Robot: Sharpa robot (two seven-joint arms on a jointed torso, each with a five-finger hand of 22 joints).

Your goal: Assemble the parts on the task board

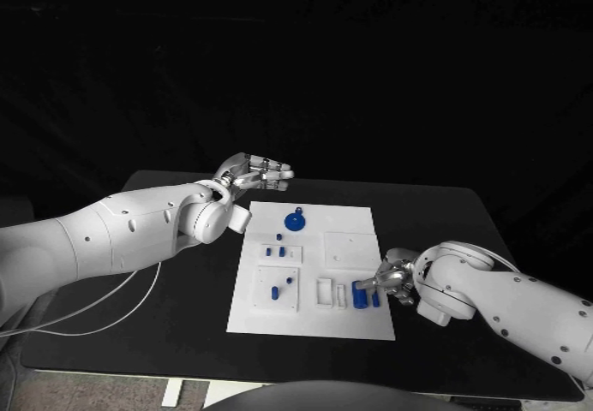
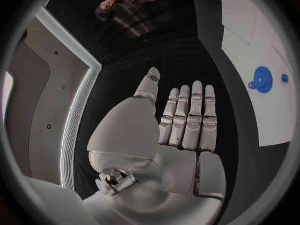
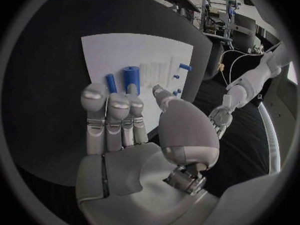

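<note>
Right hand: the right hand [image 1: 391, 280] is kept low at the near right edge of the task board [image 1: 352, 214], its fingers bent and close together in the right wrist view, with nothing seen between them; it is judged to be stationed there because the nearest parts stand just past its fingertips [image 3: 95, 93].

Upright parts: a thick blue cylinder [image 3: 131, 79] and a thinner blue peg [image 3: 110, 82] are seen standing on the board just beyond those fingertips, close enough for a short reach; whether they are touched cannot be told.

Left hand: the left hand [image 1: 254, 175] is held raised off the board's far left corner, fingers extended side by side, empty; it is judged to be parked clear so that the board is left free.

Round part: a blue disc [image 2: 262, 79] lies on the board beside the left hand's fingertips, apart from them.

Small parts: short blue pegs [image 1: 279, 252] lie mid-board, well apart from both hands, apparently not yet assembled.
</note>
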